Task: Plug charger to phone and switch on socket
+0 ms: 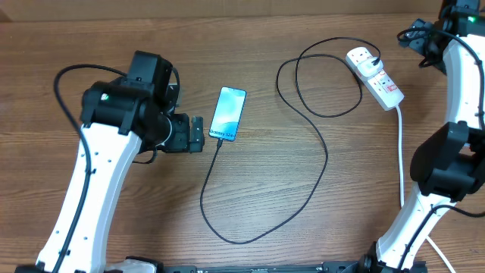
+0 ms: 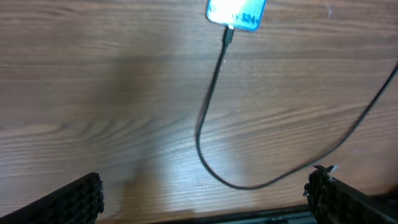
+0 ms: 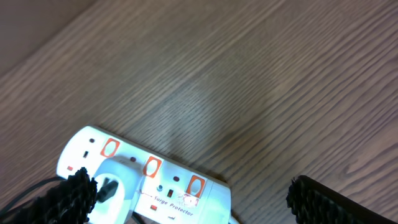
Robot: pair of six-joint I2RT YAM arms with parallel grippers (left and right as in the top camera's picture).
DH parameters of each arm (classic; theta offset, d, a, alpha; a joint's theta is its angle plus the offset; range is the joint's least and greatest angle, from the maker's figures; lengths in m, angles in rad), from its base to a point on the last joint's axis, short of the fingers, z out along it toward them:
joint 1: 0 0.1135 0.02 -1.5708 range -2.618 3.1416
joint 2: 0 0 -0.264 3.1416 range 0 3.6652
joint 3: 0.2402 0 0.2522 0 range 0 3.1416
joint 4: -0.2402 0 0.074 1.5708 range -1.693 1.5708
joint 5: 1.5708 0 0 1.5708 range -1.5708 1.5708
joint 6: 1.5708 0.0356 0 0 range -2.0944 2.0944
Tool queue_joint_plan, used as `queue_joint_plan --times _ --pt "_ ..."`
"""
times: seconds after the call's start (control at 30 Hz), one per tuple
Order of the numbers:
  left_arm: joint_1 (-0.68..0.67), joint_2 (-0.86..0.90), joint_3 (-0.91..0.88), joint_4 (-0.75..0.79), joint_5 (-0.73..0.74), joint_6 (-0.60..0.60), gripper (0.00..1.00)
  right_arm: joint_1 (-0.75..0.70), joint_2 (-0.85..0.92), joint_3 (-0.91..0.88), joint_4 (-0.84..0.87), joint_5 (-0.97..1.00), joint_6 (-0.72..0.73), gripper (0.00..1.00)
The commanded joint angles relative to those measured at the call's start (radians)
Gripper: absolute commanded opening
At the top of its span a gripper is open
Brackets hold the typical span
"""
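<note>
The phone (image 1: 228,114) lies screen up at the table's middle, its turquoise screen lit. The charger's black cable (image 1: 322,163) has its tip in the phone's bottom edge (image 2: 229,36). It loops across the table to a plug (image 1: 362,56) seated in the white socket strip (image 1: 381,82). My left gripper (image 1: 198,134) is open and empty, just left of the phone's lower end. In the left wrist view the gripper (image 2: 205,205) frames the cable (image 2: 208,106) and the phone (image 2: 237,12). My right gripper (image 3: 193,208) is open and empty just right of the socket (image 3: 180,186), whose plug (image 3: 112,186) is at the left.
The socket's thick white cord (image 1: 400,155) runs down the right side toward the table's front edge. The right arm (image 1: 455,144) stands at the right and the left arm (image 1: 91,189) at the left. The table top is brown wood.
</note>
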Motion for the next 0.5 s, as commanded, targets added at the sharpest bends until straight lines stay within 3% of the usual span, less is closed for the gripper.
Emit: queue_joint_plan --times 0.0,0.27,0.47 --pt "-0.006 0.002 0.002 0.051 0.117 -0.016 1.00 -0.022 0.035 0.019 0.003 0.020 0.046 1.00" --pt "-0.027 -0.216 0.002 0.108 0.009 -0.013 1.00 -0.036 0.152 0.019 -0.021 -0.013 0.030 1.00" --pt "-0.026 -0.428 0.002 0.114 -0.233 -0.050 0.99 -0.035 0.194 0.019 0.003 -0.087 0.031 1.00"
